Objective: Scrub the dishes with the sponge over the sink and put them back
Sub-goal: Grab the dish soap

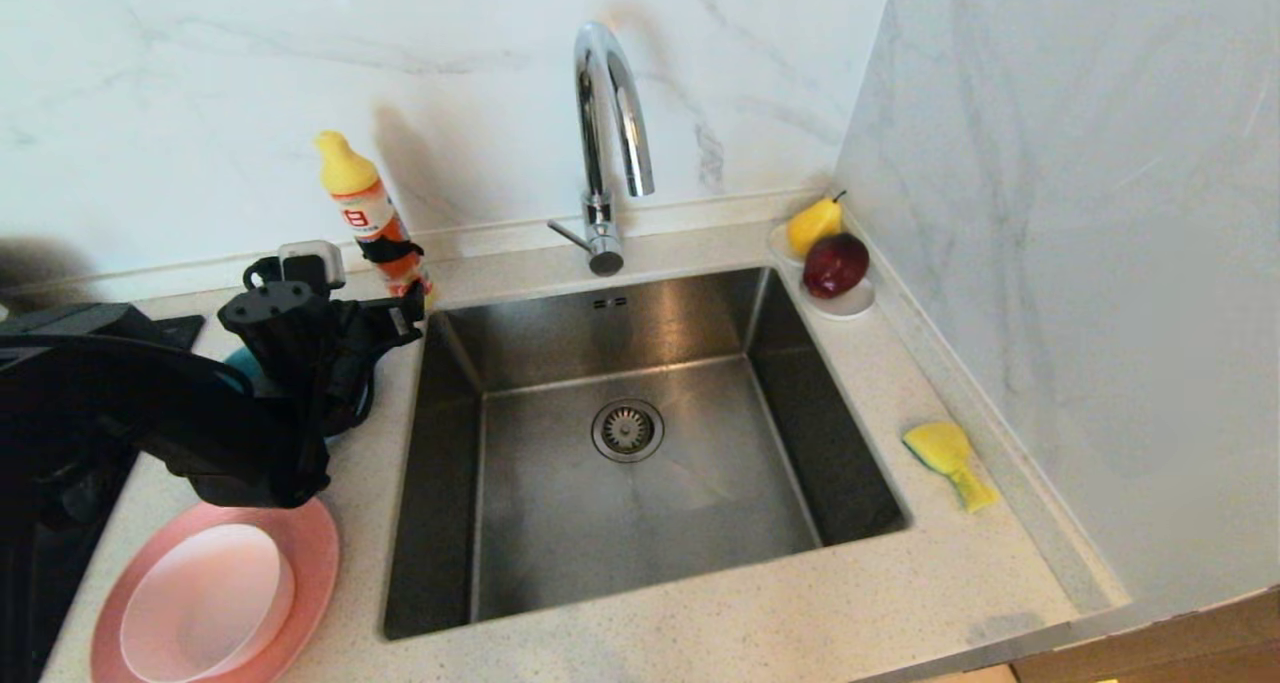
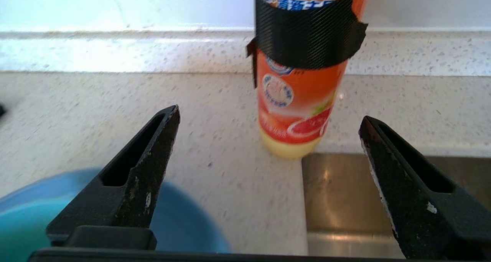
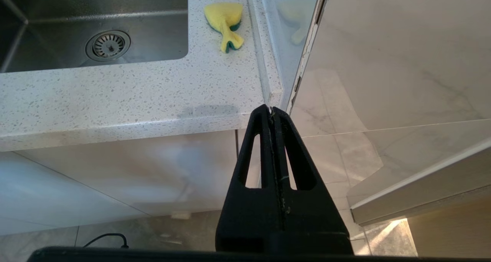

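Hovering over the speckled pale stone counter [image 1: 700, 613] at the nine o'clock side of the square stainless-steel sink [image 1: 640, 443], the left gripper [image 2: 268, 147] has its black jaws spread wide with nothing between them. Ahead of its fingertips stands an orange dish-soap bottle with a yellow cap and a black band [image 1: 375, 218], at the basin's eleven o'clock corner. A teal bowl [image 2: 23, 219] sits beneath the gripper. At seven o'clock a pale pink-white bowl [image 1: 205, 598] rests in a salmon-pink plate [image 1: 305, 553]. The yellow sponge with a dark green underside [image 1: 950, 460] lies on the counter at four o'clock, just beside the wall. The right gripper [image 3: 271, 110] hovers higher than the counter, near its front right corner, jaws pressed together, empty.
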You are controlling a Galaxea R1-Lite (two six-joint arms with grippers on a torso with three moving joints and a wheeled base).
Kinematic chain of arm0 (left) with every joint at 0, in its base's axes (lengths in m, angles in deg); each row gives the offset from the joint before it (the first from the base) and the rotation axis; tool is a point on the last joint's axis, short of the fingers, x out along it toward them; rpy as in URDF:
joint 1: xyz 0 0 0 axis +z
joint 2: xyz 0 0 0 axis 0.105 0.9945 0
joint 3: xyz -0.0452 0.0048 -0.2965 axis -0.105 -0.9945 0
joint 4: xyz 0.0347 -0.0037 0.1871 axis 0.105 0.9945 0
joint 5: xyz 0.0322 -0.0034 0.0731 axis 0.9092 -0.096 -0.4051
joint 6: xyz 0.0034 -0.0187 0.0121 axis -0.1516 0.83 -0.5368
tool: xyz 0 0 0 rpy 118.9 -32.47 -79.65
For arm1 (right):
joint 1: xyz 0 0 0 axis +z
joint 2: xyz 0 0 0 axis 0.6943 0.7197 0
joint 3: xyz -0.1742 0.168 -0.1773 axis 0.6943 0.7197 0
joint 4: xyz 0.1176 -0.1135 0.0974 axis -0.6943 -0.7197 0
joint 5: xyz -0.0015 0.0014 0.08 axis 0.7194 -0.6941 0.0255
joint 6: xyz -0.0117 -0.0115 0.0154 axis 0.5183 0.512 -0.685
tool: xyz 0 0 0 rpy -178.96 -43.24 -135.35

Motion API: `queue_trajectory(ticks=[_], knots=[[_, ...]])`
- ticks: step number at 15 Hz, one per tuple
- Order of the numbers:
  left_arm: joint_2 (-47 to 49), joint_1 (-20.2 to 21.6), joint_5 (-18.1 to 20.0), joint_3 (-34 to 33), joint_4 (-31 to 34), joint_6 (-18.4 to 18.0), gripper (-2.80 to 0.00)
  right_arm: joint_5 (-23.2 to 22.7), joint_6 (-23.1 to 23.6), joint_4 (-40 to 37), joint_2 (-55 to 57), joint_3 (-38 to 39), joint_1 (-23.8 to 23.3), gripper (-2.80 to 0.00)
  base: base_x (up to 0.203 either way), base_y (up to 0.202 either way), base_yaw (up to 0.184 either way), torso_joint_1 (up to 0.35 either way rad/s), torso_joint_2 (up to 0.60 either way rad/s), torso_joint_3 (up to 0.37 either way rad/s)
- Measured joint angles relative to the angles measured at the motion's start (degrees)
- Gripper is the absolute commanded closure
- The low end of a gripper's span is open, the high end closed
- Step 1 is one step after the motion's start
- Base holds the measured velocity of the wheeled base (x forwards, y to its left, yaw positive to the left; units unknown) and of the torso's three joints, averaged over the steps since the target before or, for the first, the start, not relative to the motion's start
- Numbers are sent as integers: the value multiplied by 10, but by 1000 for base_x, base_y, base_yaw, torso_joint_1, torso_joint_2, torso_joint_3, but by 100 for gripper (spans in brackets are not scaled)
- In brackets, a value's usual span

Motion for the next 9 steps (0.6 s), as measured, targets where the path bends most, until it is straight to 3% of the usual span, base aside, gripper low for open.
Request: queue_trajectory(ticks=[9], knots=[[35, -22, -33, 71, 27, -4, -280, 0, 0, 0, 0, 0, 0, 0, 0, 0, 0, 0, 0, 0]])
